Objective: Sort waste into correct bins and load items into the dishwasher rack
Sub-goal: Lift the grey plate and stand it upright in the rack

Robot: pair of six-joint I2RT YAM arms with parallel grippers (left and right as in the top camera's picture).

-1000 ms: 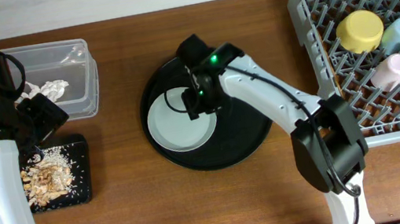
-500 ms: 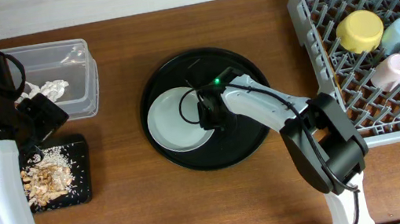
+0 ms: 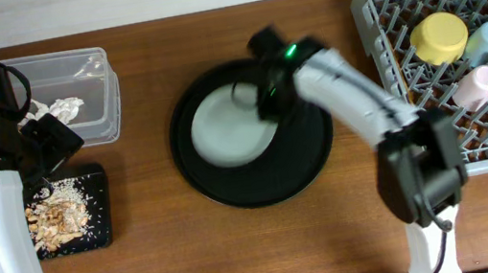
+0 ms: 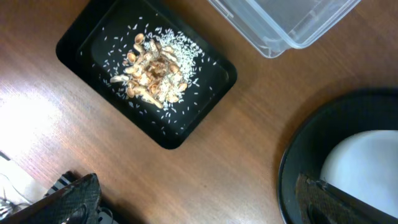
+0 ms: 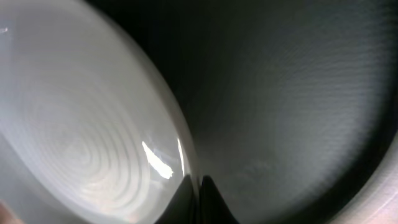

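Right gripper (image 3: 267, 109) is pinched shut on the right-hand rim of the plate (image 3: 224, 130), its two fingertips meeting at that thin edge in the wrist view. The plate is held above the round tray (image 3: 306, 161) in the middle of the desk (image 3: 271, 249), toward the tray's left and back. It looks stiff, glossy and probably breakable, so the narrow rim grip may slip or let the plate swing. A hold deeper over the rim, with a slow carry, would seem safer.

Well to the right, the rack (image 3: 420, 144) holds a yellow bowl (image 3: 440, 37), a blue cup (image 3: 487, 40) and a pink cup (image 3: 475, 87) around its middle, with free pegs in front.

On the far left, the clear tub (image 3: 85, 78) holds a crumpled napkin (image 3: 64, 109), and just in front of it the flat tray (image 3: 96, 183) holds the food scraps (image 3: 57, 215). Left gripper (image 4: 194, 186) hangs above them with its jaws wide, holding nothing.
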